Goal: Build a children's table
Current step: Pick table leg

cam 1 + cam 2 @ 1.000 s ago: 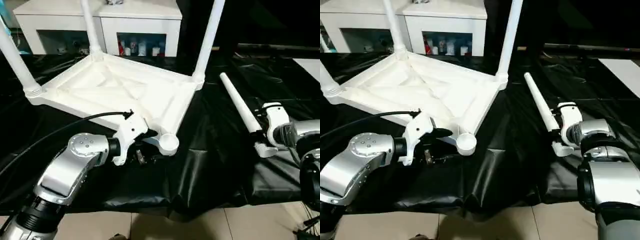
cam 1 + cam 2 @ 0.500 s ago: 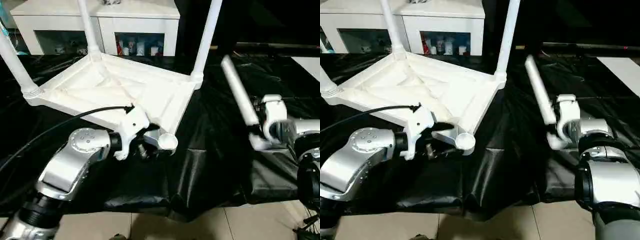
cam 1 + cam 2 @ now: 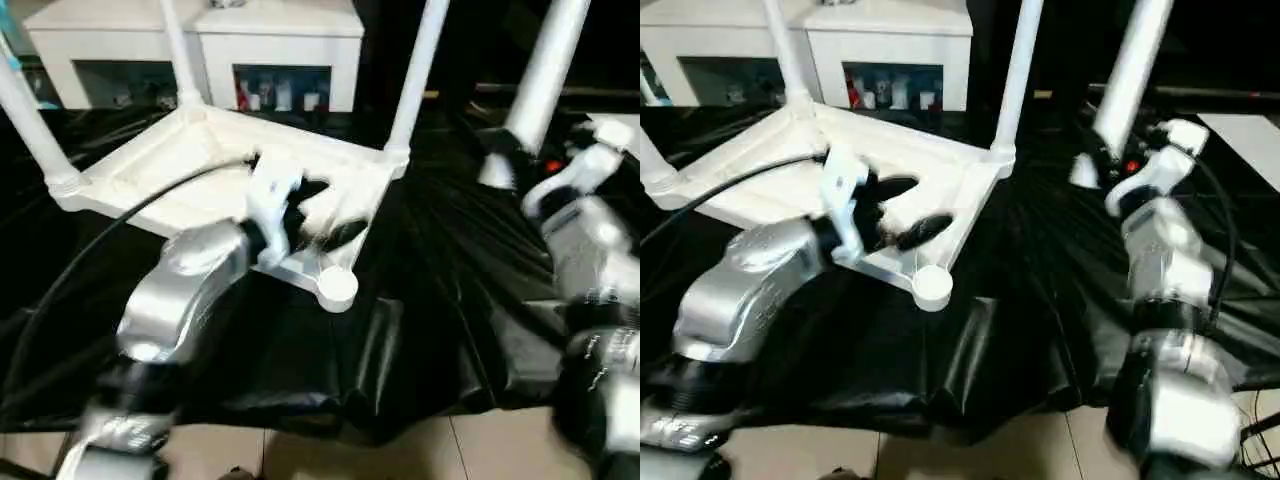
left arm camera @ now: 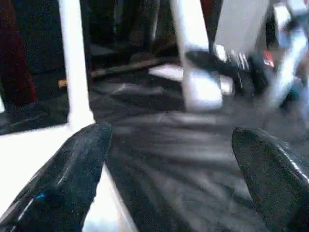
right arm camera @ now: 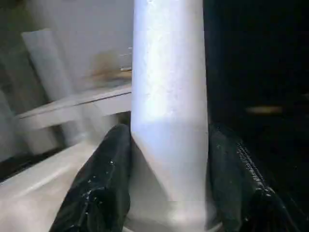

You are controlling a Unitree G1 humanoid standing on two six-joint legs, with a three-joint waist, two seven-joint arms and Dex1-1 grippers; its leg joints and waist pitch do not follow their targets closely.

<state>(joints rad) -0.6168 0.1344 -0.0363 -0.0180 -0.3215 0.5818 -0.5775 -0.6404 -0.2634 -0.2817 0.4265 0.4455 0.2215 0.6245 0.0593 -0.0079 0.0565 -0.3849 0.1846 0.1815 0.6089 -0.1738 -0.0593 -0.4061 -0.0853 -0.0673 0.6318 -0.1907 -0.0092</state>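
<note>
The upturned table top point(image 3: 200, 165) lies on the black cloth point(image 3: 430, 300) with three legs standing in its sockets. My right pincer point(image 3: 1102, 160), clamped on the fourth leg point(image 3: 1128, 70), has swung it upright. My left pincer point(image 3: 902, 208), wide open and empty, has risen over the top.

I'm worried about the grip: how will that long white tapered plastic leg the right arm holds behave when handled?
The long white tapered plastic leg looks stiff and probably light, being a hollow-looking tube. Its smooth taper might slip through the right gripper, whose jaws clamp it near the wider end. Laid down, it would likely roll.
</note>
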